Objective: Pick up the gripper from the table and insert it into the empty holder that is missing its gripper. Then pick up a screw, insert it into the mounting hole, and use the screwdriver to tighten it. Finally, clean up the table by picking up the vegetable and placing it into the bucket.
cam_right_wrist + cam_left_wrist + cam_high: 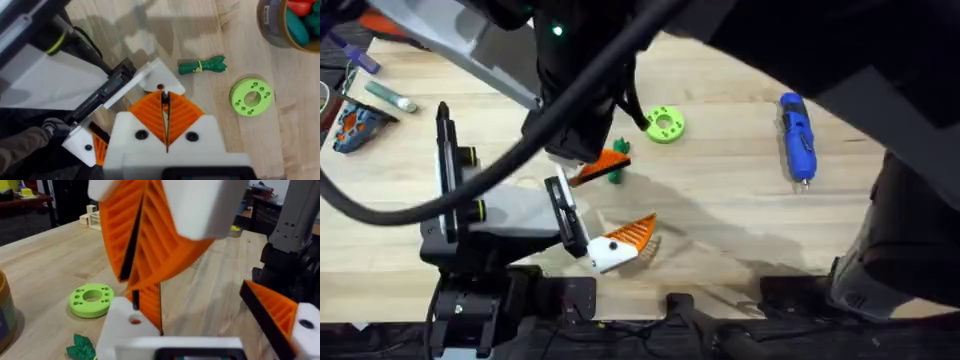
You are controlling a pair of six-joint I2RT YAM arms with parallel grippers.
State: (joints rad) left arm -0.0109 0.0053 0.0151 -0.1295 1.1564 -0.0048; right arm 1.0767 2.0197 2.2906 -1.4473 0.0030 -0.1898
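The bucket (290,25) is cut off by the frame edge at 1 o'clock of the right wrist view, so its label band is not readable. In the overhead view a dark blurred arm (840,50) covers the table from 12 to 3 o'clock. The vegetable (617,160) is partly hidden there (leafy end visible). The screw cannot be identified.

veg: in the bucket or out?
Out. The vegetable lies flat on the table beside the lime-green disc, apart from the bucket, which holds red and teal pieces.
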